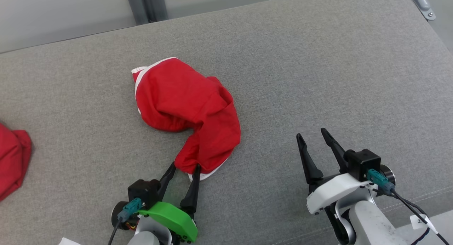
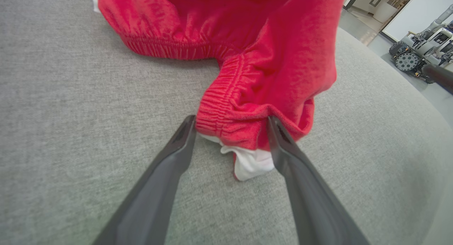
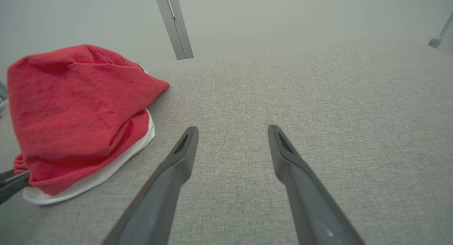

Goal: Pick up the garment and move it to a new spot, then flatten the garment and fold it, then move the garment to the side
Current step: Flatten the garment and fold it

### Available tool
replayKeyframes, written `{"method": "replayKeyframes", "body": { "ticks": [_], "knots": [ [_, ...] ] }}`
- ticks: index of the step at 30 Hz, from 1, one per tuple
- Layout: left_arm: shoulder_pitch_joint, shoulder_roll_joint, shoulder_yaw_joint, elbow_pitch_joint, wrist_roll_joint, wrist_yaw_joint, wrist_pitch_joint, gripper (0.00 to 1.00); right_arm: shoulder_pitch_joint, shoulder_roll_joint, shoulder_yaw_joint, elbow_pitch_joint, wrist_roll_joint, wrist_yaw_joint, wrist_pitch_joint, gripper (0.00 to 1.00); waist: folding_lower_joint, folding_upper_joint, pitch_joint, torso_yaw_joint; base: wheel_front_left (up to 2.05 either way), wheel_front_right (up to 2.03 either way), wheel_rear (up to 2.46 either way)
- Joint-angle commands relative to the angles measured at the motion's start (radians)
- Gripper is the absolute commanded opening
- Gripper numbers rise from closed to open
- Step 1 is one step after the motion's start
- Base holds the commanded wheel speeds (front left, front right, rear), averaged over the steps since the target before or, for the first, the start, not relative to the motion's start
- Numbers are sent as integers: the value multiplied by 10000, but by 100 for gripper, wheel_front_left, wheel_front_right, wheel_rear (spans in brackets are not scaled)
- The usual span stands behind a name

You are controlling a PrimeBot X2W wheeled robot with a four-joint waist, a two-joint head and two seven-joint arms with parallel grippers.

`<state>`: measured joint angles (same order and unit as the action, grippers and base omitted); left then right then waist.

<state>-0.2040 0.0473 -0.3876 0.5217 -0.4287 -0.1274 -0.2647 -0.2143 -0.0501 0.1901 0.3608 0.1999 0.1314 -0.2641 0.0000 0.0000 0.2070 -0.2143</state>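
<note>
Far to my left, a second red cloth (image 1: 12, 160) lies bunched at the edge of the grey padded surface (image 1: 318, 78). Next comes the garment (image 1: 177, 96), left of the middle: red, crumpled into a curved heap, with white trim along its far and near edges and a gathered elastic waistband showing in my left wrist view. My left gripper (image 1: 185, 166) stands wide, its two fingers straddling the garment's near corner and touching the cloth on both sides. Well apart to the right, my right gripper (image 1: 311, 133) hangs over bare surface, fingers spread wide, holding nothing
</note>
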Motion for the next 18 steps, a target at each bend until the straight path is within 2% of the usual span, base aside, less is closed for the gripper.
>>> {"method": "replayKeyframes", "body": {
  "ticks": [1, 2, 3, 9, 12, 18],
  "knots": [
    [-235, 60, 1, 45, 69, -36, 5, 97, -131, -12, 68, 39, 75, -13, -5, 100, 0, 0, 17, -17, 0, 0, 0],
    [-265, 55, -23, 97, 134, -39, 5, 45, -160, -11, 106, 44, 86, -13, -5, 100, 0, 0, 21, -31, 0, 0, 0],
    [-296, 54, -7, 55, 171, -43, 3, 0, -180, -12, 144, 50, 101, -13, -5, 100, 0, 0, 20, -46, 0, 0, 0],
    [4, 58, 25, -1187, 660, -47, 3, 0, 68, -11, 79, 185, 154, -13, -5, 100, 0, 0, -406, -49, 0, 0, 0],
    [-181, 33, -564, -1876, 1007, -48, 5, 0, 222, -14, 71, 313, 258, -13, -5, 100, 0, 0, -778, -81, 0, 0, 0],
    [-1898, 46, -2039, -2640, 1083, -43, 0, 0, 487, -14, 141, 623, 468, -13, -5, 100, 0, 0, -1433, -303, 0, 0, 0]
  ]
}}
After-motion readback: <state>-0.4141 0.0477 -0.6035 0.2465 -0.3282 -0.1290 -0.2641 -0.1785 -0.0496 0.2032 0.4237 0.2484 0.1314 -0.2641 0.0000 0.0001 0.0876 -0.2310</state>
